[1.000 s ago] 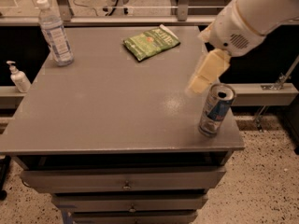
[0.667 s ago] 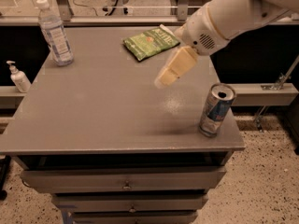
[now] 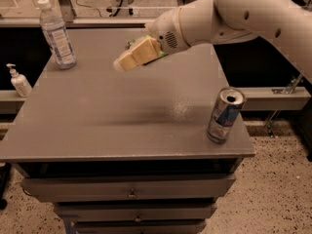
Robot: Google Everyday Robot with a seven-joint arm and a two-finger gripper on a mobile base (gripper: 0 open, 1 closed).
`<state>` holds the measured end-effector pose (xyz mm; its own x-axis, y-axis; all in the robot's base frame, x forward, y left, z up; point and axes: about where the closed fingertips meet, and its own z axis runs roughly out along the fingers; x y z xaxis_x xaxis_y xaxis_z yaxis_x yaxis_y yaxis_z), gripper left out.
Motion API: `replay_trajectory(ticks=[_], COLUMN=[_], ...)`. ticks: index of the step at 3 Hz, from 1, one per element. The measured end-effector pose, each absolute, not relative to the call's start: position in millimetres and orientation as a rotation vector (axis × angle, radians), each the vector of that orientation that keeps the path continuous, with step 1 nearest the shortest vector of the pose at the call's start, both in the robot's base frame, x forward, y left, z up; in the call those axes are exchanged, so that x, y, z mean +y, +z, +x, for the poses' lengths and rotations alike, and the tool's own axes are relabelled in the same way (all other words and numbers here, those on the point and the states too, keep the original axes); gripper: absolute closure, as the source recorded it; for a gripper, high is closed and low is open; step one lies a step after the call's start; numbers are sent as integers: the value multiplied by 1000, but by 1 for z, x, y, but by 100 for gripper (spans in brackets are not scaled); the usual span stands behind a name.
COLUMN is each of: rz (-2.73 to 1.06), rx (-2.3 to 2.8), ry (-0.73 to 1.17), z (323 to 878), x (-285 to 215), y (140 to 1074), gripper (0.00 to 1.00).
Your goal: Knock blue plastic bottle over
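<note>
The blue plastic bottle [image 3: 56,34] stands upright at the far left corner of the grey table [image 3: 97,126]. It is clear, with a white cap and a blue-and-white label. My gripper [image 3: 122,63] hangs above the far middle of the table, pointing left toward the bottle and still well to its right. It holds nothing. The white arm reaches in from the upper right.
A silver-and-blue drink can [image 3: 224,115] stands near the table's front right edge. A green snack bag [image 3: 161,55] lies at the far side, mostly hidden behind the gripper. A small white pump bottle [image 3: 18,81] stands on a ledge left of the table. Drawers sit below the tabletop.
My gripper and arm have swept left across the table, from above the can area to the far middle, closer to the bottle. The bottle and can have not moved.
</note>
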<state>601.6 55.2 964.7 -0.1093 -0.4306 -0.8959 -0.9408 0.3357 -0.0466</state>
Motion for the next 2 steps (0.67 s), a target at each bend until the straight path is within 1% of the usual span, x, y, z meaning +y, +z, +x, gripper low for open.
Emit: replay_trajectory(ticks=[1, 2], rz=[-1241, -1272], rx=[1704, 1705], ry=[716, 646], z=[601, 603], x=[56, 62], y=[964, 978], gripper=[0, 0])
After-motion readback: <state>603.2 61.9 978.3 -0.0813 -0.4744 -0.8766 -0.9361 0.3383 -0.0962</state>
